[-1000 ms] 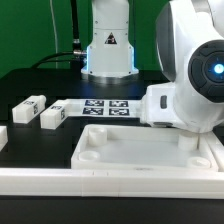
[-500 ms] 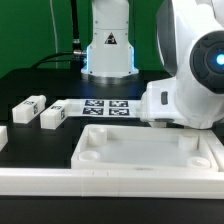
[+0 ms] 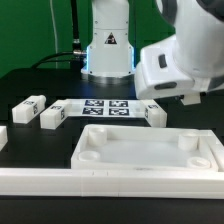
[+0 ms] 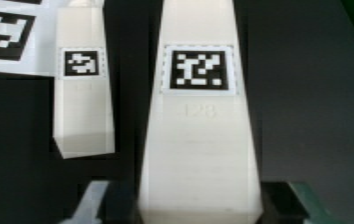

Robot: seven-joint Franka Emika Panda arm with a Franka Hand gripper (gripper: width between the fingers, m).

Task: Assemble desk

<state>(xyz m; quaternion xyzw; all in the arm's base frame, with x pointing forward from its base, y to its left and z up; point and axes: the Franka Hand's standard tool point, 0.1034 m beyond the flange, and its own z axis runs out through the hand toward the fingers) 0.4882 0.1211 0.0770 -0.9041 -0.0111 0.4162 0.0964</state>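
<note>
The desk top, a white rimmed tray, lies at the front in the exterior view. Two white leg blocks lie to its left. A third leg lies by the right end of the marker board. In the wrist view my gripper is closed on a tagged leg. Another tagged leg lies beside it. In the exterior view the arm's white hand hides my fingers.
The robot's base stands behind the marker board. A long low white rail runs along the front edge. The marker board's corner also shows in the wrist view.
The arm's hand has risen, uncovering the tray's right rim and a leg by the marker board. The two left legs and the tray have not moved.
</note>
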